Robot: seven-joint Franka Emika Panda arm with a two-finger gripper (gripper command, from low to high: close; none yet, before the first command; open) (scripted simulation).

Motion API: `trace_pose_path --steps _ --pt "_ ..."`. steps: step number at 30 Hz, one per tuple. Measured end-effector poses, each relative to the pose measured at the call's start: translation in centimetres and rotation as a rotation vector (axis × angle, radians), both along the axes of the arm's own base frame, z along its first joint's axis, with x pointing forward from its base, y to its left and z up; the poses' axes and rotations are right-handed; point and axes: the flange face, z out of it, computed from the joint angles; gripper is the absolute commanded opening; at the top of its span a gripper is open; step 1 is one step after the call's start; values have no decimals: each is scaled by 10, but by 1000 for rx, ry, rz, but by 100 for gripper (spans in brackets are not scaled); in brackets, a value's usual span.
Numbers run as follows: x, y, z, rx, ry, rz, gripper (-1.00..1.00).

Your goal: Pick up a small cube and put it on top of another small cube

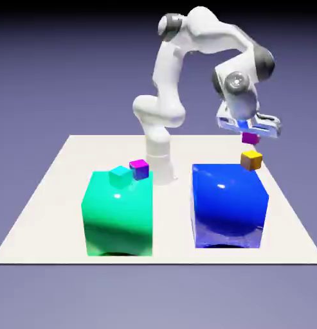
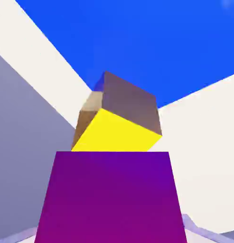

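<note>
Backed with plain blue-violet, laid out on a pale, smooth, matte tabletop [image 1: 45, 225]. Had the gripper [image 1: 250, 133] closed on the magenta cube [image 2: 111, 199], held up off the table; looked light, stiff, not fragile, maybe a bit slick. Best taken by opposite flat side faces, centred, kept level. Saw flat faces, sharp straight edges, plain untextured colour. Lay close by in the hand view, turned askew to the held one: the orange cube [image 1: 251, 160], yellow-topped, brownish-sided, hard-looking. Needed lining up above that, likely, then a gentle release. The orange cube rested on top of the big glossy blue block [image 1: 228, 202]. Stood farther out: a shiny green block [image 1: 119, 215], near the tiny teal cube [image 1: 121, 175] and purple cube [image 1: 139, 169].
</note>
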Motion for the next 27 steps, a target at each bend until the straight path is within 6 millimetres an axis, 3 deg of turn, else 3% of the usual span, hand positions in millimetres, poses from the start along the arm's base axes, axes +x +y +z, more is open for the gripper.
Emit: trace_pose_path --steps 12,25,26,27 --pt "-13 5 -7 33 -23 -1 -100" --pt "-25 17 -54 1 2 -1 -100" --pt "-26 18 -58 -5 4 -1 100" --pt "-26 18 -58 -6 4 1 100"
